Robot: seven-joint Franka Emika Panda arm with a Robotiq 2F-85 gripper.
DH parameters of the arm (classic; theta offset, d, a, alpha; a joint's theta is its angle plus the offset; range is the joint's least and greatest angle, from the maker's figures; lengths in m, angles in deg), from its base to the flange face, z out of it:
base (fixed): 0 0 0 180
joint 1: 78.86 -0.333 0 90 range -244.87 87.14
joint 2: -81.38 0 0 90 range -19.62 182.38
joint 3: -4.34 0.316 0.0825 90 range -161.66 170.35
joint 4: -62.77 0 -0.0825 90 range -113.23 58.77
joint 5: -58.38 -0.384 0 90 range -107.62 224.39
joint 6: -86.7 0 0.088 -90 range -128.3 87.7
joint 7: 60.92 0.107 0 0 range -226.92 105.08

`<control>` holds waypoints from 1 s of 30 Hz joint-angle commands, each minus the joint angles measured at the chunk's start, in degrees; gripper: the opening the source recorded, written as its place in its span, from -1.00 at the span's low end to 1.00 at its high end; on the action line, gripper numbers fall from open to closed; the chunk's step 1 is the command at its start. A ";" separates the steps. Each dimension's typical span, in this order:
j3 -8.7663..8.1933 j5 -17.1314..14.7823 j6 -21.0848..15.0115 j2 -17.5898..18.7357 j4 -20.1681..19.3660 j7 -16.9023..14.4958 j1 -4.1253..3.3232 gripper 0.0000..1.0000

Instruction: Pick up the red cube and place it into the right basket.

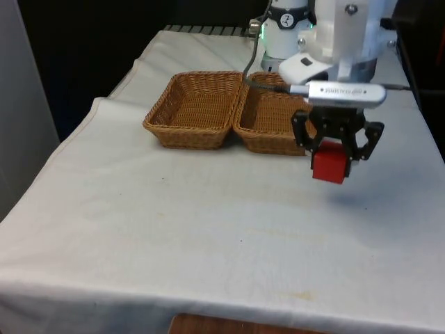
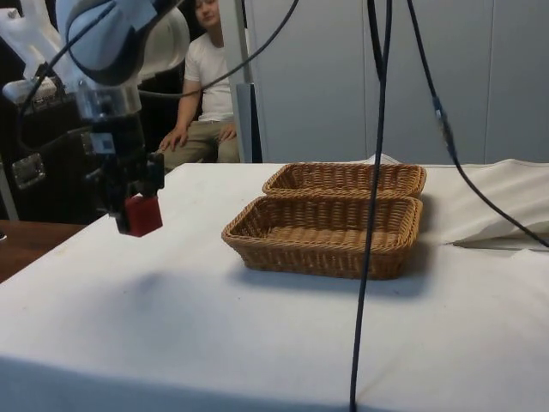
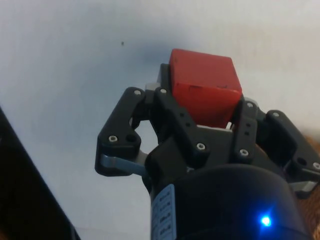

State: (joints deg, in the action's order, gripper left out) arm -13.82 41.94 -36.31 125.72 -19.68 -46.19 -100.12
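Note:
My gripper is shut on the red cube and holds it in the air above the white cloth. Its shadow lies on the cloth below. In the side view the red cube hangs from the gripper well clear of the table, on the side away from the baskets. In the wrist view the red cube sits between the black fingers. Two wicker baskets stand side by side; the right basket is just behind and to the front view's left of the gripper.
The left basket touches the right one. In the side view the nearer basket and the farther basket stand mid-table, black cables hang in front, and a seated person is behind the table.

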 commanded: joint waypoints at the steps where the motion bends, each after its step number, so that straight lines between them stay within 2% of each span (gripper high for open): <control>1: -0.17 0.17 -0.23 -0.92 -0.92 0.06 -0.34 -0.95; 13: -0.06 2.98 1.20 -9.40 -7.56 0.23 -1.32 -0.95; 14: 0.00 3.21 1.26 -10.03 -8.08 0.23 -1.32 -0.95; 15: 0.23 2.98 1.55 -9.05 -7.10 0.00 -0.92 -0.95; 16: 0.06 3.44 1.26 -10.60 -8.59 0.23 -1.38 -0.95; 17: 0.17 3.78 0.97 -11.75 -9.80 0.23 -1.43 -0.95; 22: 0.34 4.41 0.00 -14.21 -12.89 0.06 -1.49 -0.95; 23: 0.46 4.30 1.15 -13.64 -11.92 0.00 -1.15 -0.95; 24: 0.34 4.47 -0.34 -14.67 -13.52 0.00 -1.49 -0.95; 30: 0.40 4.58 -3.09 -17.36 -18.05 -0.63 -1.43 -0.95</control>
State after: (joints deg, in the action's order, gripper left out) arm -13.30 46.47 -38.03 109.45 -36.24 -46.71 -101.32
